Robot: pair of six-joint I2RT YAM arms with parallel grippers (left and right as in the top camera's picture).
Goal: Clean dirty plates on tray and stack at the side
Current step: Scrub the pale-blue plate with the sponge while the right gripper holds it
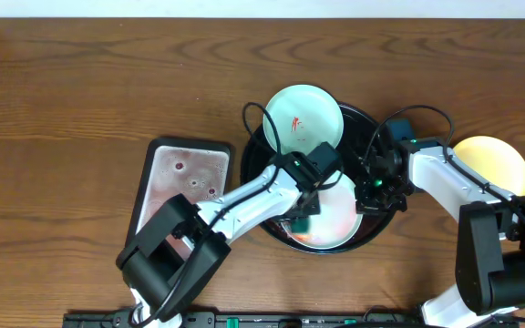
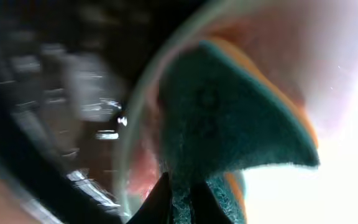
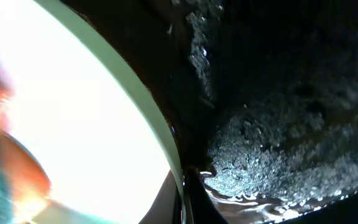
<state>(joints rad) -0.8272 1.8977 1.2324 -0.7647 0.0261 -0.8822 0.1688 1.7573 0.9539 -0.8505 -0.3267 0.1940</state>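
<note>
While the left fingers [image 1: 304, 211] are clamped on a green-and-orange sponge [image 2: 229, 118] pressed to the lower plate [image 1: 343, 219] at the bottom of the black tray [image 1: 377, 224], the right fingers [image 1: 369, 189] appear closed on that plate's right rim. If scrubbing outpushes that pinch, the plate could skid or tip against the tray wall. A red-smeared mint plate [image 1: 303, 118] lies at the tray's top; the yellow plate [image 1: 492, 164] sits on the worktop [image 1: 80, 91], far right.
</note>
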